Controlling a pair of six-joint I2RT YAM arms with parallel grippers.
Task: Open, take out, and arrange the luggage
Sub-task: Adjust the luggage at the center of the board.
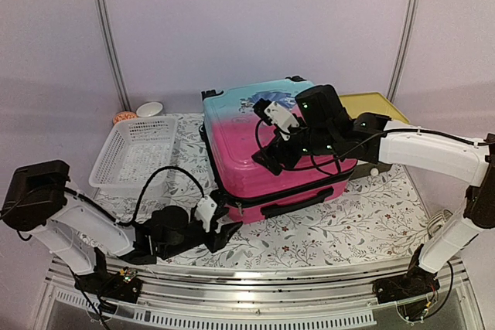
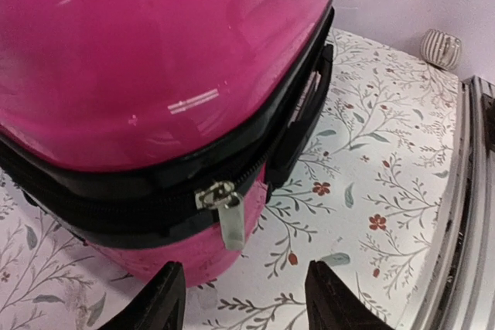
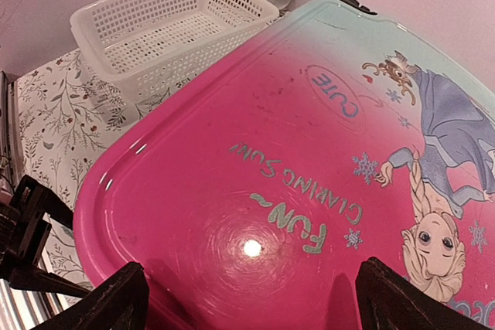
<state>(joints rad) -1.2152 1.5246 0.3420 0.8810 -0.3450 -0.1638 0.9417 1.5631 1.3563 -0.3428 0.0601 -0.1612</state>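
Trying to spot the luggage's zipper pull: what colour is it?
Pale grey-white zipper pull on a silver slider; left wrist view.

A table (image 1: 309, 229) draped in white floral-print cloth carried a pink-to-turquoise hard-shell suitcase (image 1: 255, 152) lying flat, a white perforated plastic basket (image 1: 135, 152) just left of it, a small white bowl (image 1: 149, 109) behind the basket, and a yellow-topped box (image 1: 371, 103) at the right.

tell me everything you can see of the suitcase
The luggage is a small hard-shell suitcase, glossy plastic, turquoise at the far end fading to pink, with a cartoon princess print on the lid. A black zipper band runs round its side, with a silver zipper pull at the near left corner and a black handle on the near side. It lies flat and shut on the floral tablecloth. The left gripper faces the pull, jaws open; the right gripper hovers open over the lid.
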